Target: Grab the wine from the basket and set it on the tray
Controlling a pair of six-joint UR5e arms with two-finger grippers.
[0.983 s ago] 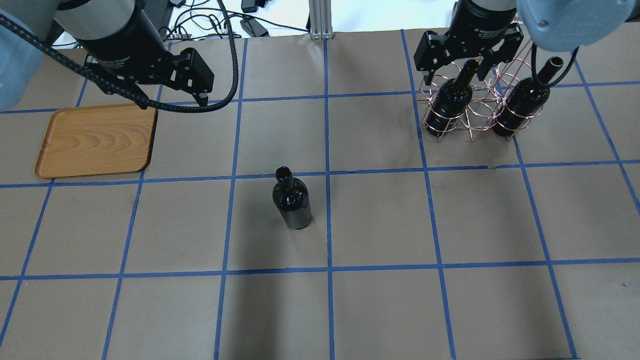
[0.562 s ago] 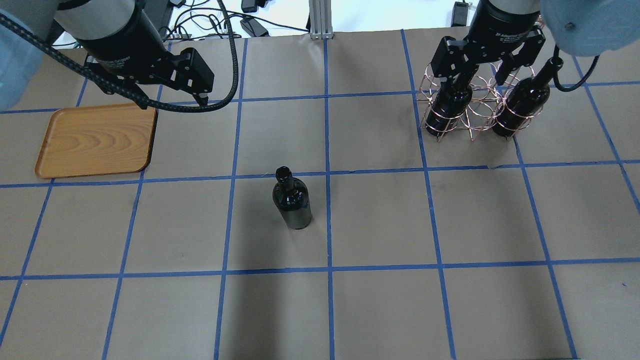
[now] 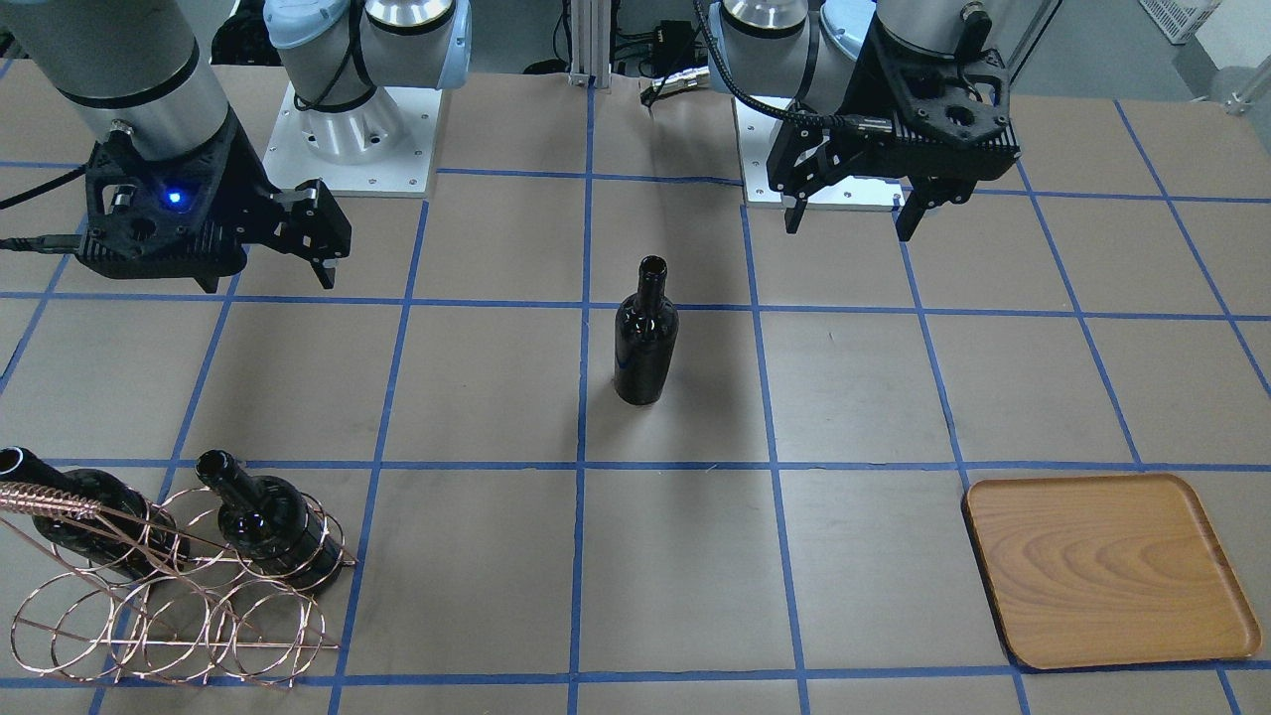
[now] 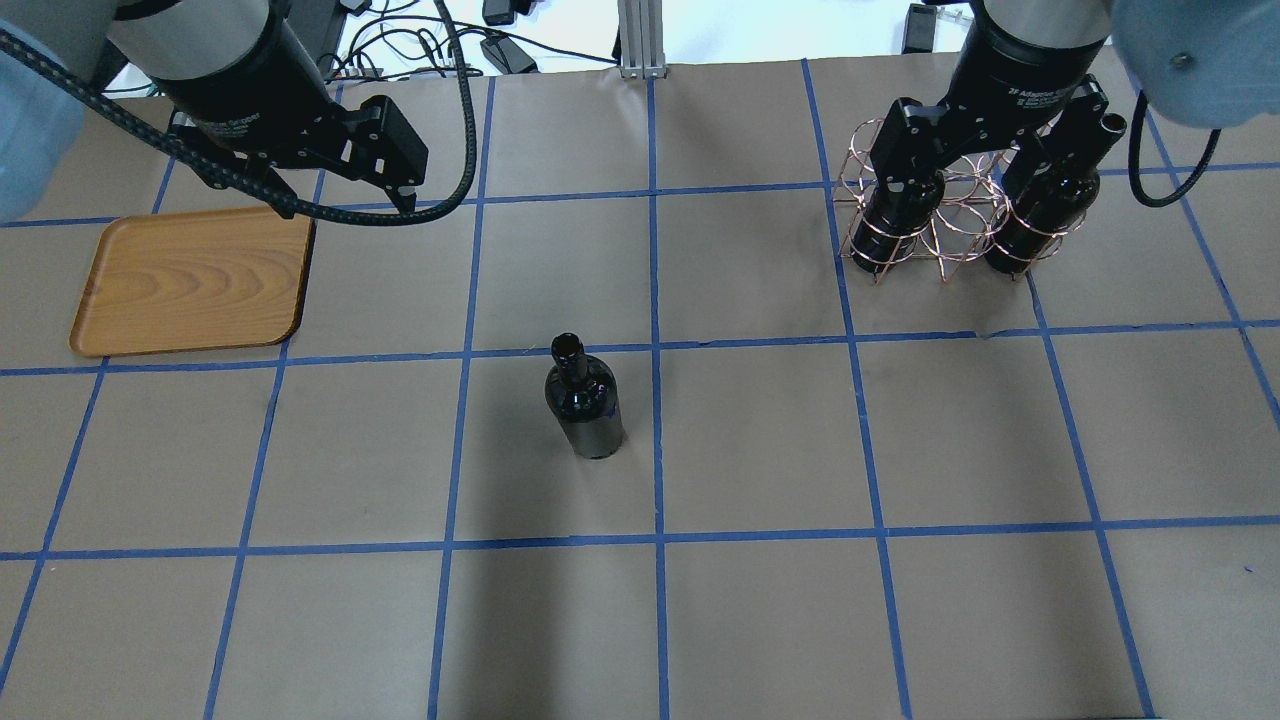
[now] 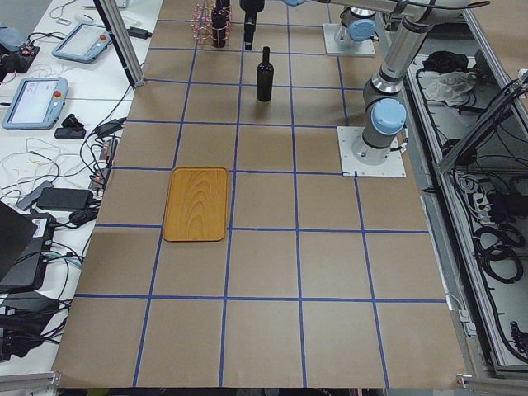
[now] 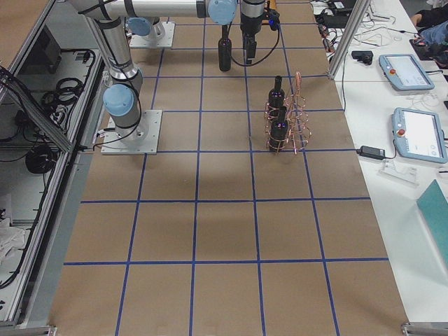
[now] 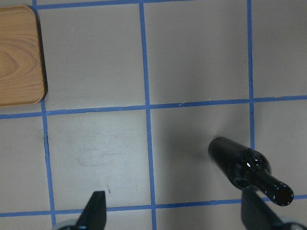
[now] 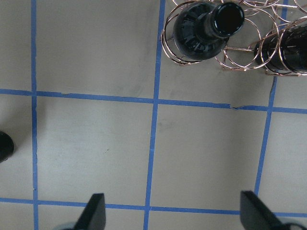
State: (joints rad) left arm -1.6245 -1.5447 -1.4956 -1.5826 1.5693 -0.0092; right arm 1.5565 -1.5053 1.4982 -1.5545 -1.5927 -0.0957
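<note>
Over on the robot's right side of the table, your right gripper hangs above the surface with its fingers spread wide and nothing between them. What matters for your next move is the offset. In the wrist view the wine sits past the fingertips, toward the top of the view and a little to one side of the gap's centre, not between the fingers. It stands in an end hoop of the basket, neck up, so its long axis runs close to vertical and you look almost straight down its mouth. A second bottle stands in the hoops just beside it. I judge you need to carry the gripper forward over the neck before you lower it. Your left gripper, likewise spread and empty, is well apart from the basket and high above the table. A third bottle stands alone mid-table.
</note>
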